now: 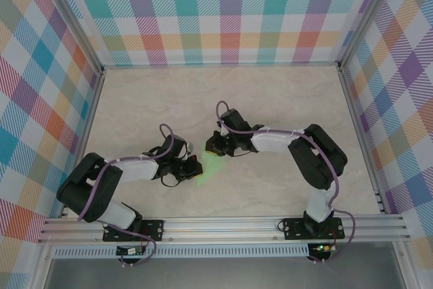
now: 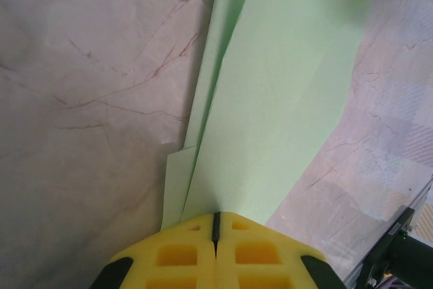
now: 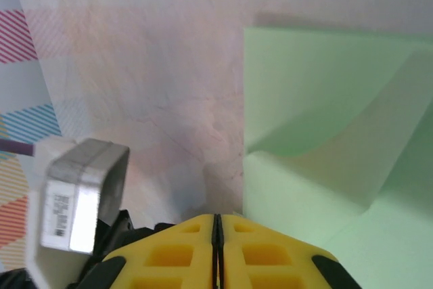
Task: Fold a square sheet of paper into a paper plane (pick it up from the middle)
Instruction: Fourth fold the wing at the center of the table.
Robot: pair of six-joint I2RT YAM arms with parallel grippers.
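Yellow fingers (image 2: 183, 255) of the left gripper (image 2: 216, 216) are pressed together to a hairline seam, their tips over the near end of the folded sheet of paper (image 2: 284, 99). Whether any paper is nipped in that seam cannot be told. Around the scene stand checked walls (image 1: 230, 11) in pastel colours, enclosing a marbled table (image 1: 270, 93). From the aluminium rail (image 1: 230, 228) at the near edge, the left arm (image 1: 128, 170) and right arm (image 1: 284, 141) reach inward and almost meet at mid-table. The pale green sheet of paper (image 1: 208, 168) lies between them, just beside the left gripper (image 1: 191, 165), in overlapping layers with a raised flap (image 3: 318, 99). The right gripper (image 3: 216, 216) is likewise closed tight, with its seam over bare table and the paper's edge alongside; it sits just above the sheet (image 1: 214, 145). A small grey labelled block (image 3: 81, 194) hangs to its left.
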